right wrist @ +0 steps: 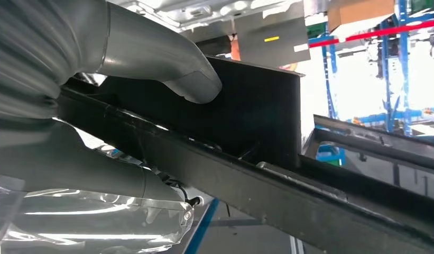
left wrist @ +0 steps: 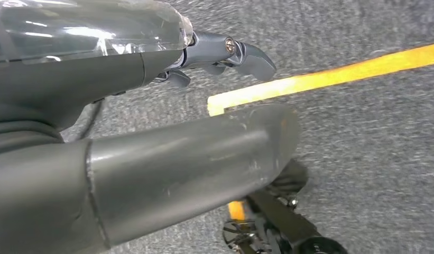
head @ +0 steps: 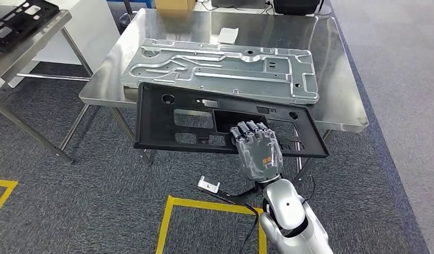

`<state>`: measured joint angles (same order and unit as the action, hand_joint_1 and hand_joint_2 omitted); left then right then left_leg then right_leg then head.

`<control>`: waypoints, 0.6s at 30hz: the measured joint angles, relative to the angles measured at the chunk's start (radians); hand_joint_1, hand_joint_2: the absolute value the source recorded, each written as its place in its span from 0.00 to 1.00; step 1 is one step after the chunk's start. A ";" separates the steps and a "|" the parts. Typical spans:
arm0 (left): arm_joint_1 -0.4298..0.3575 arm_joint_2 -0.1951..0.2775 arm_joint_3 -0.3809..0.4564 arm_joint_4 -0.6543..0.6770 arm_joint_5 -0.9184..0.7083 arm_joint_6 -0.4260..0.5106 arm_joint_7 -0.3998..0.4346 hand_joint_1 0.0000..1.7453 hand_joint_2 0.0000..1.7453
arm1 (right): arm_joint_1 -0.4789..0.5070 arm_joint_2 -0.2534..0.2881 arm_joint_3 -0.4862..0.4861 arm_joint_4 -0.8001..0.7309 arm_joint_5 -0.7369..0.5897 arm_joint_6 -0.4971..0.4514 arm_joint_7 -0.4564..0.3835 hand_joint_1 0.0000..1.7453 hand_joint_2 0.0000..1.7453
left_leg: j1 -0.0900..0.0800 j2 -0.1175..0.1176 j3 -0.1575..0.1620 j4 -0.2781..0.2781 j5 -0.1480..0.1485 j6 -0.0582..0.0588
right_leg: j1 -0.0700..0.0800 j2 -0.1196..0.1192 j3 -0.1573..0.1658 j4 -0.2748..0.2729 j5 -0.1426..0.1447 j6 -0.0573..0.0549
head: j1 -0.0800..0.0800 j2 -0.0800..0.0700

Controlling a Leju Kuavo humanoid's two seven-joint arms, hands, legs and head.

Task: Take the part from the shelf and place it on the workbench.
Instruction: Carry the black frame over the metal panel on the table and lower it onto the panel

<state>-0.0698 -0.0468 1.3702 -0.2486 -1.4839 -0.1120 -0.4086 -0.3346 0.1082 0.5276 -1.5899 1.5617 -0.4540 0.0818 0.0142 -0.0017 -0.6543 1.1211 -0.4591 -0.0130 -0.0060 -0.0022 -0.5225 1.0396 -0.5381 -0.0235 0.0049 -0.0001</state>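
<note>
No readable writing anywhere; a small orange label on the back of the right hand (head: 259, 153) is too small to read. That hand grips the black plastic panel (head: 172, 119) at centre frame, fingers (head: 250, 130) curled over the rim of its rectangular recess, thumb (right wrist: 167, 63) pressed on the wall. The panel's far edge overlaps the steel surface (head: 339, 100), next to the grey metal plate (head: 225, 69). The left hand (left wrist: 225, 53) hangs over carpet, fingers curled on nothing.
</note>
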 joint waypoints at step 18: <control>-0.083 -0.088 -0.072 -0.051 0.125 -0.139 -0.124 0.00 0.00 | -0.167 -0.055 0.151 0.154 0.007 0.149 0.095 1.00 1.00 | -0.005 -0.021 0.131 -0.079 -0.056 0.020 | 0.009 0.004 -0.144 0.012 0.112 0.019 | -0.001 0.000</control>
<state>-0.1525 -0.1351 1.2983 -0.2994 -1.3593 -0.2513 -0.5322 -0.5016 0.0529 0.6790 -1.4355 1.5682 -0.3053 0.1770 0.0093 -0.0227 -0.5233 1.0421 -0.5149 0.0070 0.0034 0.0021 -0.6670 1.0517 -0.4265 -0.0046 0.0040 -0.0001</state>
